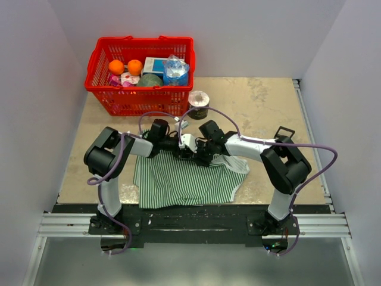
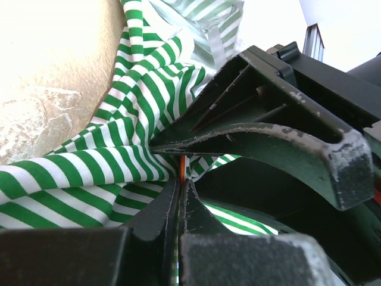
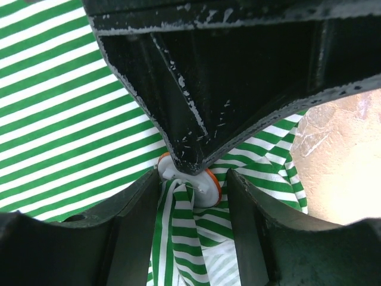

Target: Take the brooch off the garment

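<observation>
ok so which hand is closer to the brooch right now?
Left. The left hand is shut, its tip pinching the brooch at the rim. The right hand is open and straddles it with a gap on each side.

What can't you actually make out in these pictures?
Right wrist view: whether the right gripper actually touches the brooch; the gaps are too tight to judge.
Left wrist view: brooch mostly hidden; only an orange sliver shows inside the shut left gripper.
Top view: brooch hidden under both grippers above the garment.
Top view: labels in the red basket too small to read.
</observation>
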{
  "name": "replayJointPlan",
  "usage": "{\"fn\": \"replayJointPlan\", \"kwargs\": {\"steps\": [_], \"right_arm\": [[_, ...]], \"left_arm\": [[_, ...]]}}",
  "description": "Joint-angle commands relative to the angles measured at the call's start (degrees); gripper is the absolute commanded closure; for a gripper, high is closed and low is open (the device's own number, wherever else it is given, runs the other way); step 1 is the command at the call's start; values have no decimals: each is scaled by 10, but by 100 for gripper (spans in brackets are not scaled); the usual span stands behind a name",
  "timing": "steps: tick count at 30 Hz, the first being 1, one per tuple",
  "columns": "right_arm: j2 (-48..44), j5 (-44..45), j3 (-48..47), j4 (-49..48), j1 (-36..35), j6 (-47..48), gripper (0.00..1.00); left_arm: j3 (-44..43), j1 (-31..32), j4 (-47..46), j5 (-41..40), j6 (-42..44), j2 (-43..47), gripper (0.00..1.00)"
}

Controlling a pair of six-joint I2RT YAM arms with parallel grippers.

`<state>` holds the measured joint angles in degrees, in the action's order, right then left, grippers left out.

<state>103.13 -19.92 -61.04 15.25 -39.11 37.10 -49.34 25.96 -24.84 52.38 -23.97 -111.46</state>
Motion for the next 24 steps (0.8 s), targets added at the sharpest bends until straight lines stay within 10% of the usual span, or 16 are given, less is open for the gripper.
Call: {"fn": "replayJointPlan", "kwargs": {"steps": [1,15,19,20,24], "right_arm": [[-22,33,-12,4,2,34,48],[-18,26,-15,18,2,67,54],[-16,3,-32,48,1,75,40],[-18,1,-35,52,2,77,23],[-31,1,-30,53,1,81,24]], "left_arm": [[-3,-4,7,26,15,-9,100],[-20,-4,51,18,62,-18,100],[-22,-4,52,17,63,-20,100],[-22,-4,52,18,63,-20,100],[-27,-4,53,26,62,-25,100]]}}
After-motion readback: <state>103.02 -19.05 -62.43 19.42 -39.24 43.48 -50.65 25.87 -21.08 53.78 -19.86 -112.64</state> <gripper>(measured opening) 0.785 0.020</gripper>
